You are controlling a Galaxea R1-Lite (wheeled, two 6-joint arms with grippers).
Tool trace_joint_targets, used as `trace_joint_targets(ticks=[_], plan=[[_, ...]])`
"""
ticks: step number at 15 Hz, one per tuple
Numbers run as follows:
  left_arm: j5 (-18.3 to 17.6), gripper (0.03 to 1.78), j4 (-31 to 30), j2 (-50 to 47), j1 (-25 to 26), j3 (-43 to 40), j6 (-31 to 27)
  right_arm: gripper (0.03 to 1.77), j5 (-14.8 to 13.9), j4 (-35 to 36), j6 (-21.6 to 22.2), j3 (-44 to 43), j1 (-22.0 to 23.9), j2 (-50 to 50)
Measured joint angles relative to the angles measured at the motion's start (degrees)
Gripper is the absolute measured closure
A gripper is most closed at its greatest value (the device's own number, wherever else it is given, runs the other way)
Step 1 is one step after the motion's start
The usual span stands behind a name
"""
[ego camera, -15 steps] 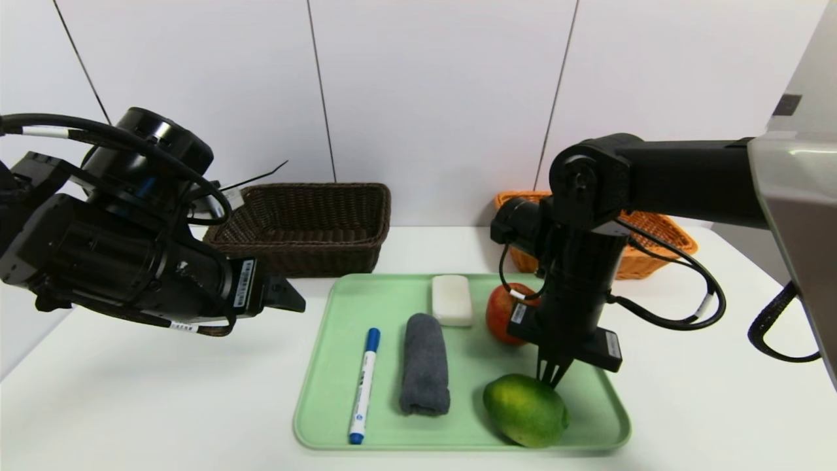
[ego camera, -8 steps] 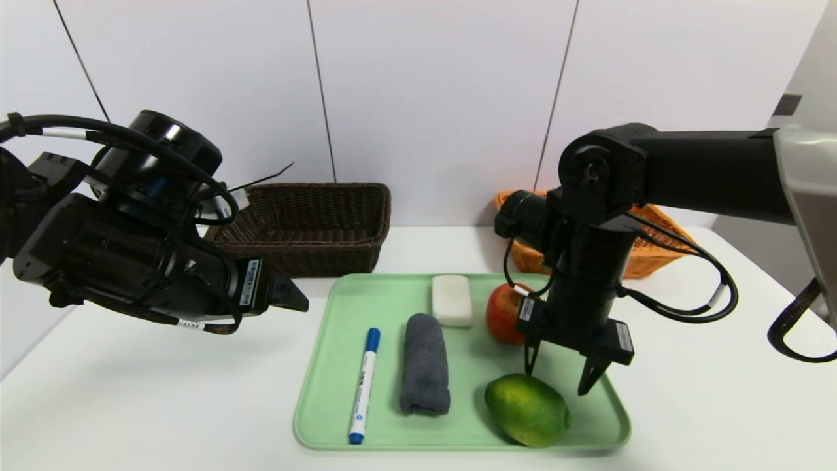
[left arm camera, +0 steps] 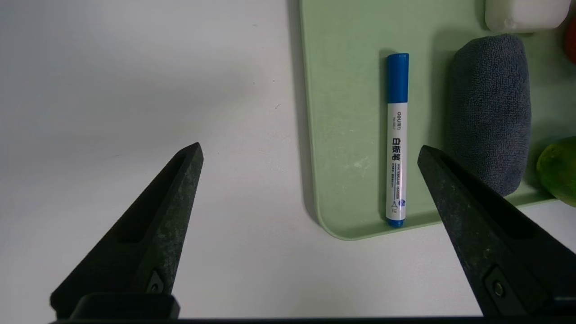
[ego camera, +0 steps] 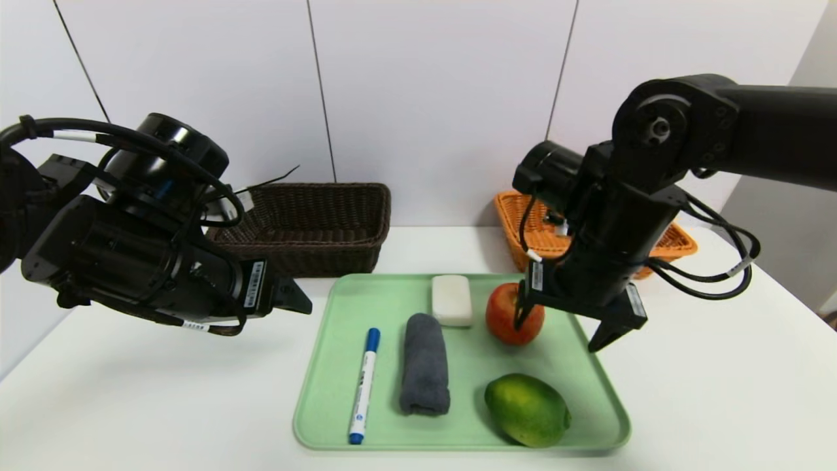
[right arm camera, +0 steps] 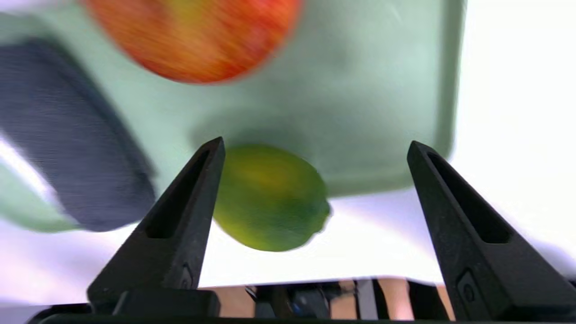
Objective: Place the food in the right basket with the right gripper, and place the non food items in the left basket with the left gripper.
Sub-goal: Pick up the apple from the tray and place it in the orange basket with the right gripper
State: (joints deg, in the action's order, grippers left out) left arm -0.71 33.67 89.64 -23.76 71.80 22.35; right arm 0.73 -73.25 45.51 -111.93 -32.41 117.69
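Note:
A red apple (ego camera: 507, 317) and a green citrus fruit (ego camera: 527, 409) lie on the right half of a green tray (ego camera: 327, 366). A blue-capped white marker (ego camera: 363, 386), a rolled grey towel (ego camera: 425, 364) and a white bar (ego camera: 452, 299) lie on its left and middle. My right gripper (ego camera: 562, 333) hangs open above the tray, between the apple and the tray's right rim, holding nothing. The citrus fruit (right arm camera: 270, 195) shows below its fingers. My left gripper (left arm camera: 308, 155) is open over the table left of the tray, near the marker (left arm camera: 397, 139). The dark brown basket (ego camera: 307, 226) and the orange basket (ego camera: 543, 232) stand behind.
The white table ends in a wall just behind the baskets. The right arm's elbow hangs in front of the orange basket. The left arm's bulk sits over the table's left side, in front of the brown basket's left end.
The right gripper went from shut to open and rose from just above the citrus fruit, moving back toward the apple. The left arm edged slightly toward the tray.

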Motion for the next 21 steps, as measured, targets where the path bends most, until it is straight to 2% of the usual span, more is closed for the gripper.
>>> trace_joint_targets(ticks=[5,10,21], plan=[[0.02,0.12,0.39,-0.04,-0.66,-0.20,0.34,0.24,0.30,6.91,0.30,-0.05,-0.07,-2.08],[0.27,0.12,0.59,-0.37,-1.93,-0.20,0.45,0.16,0.21,10.69,0.51,-0.05,0.44,-0.71],[0.38,0.12,1.16,-2.32,-2.28,-0.61,0.44,0.11,-0.27,14.30,0.61,0.02,1.88,6.60]])
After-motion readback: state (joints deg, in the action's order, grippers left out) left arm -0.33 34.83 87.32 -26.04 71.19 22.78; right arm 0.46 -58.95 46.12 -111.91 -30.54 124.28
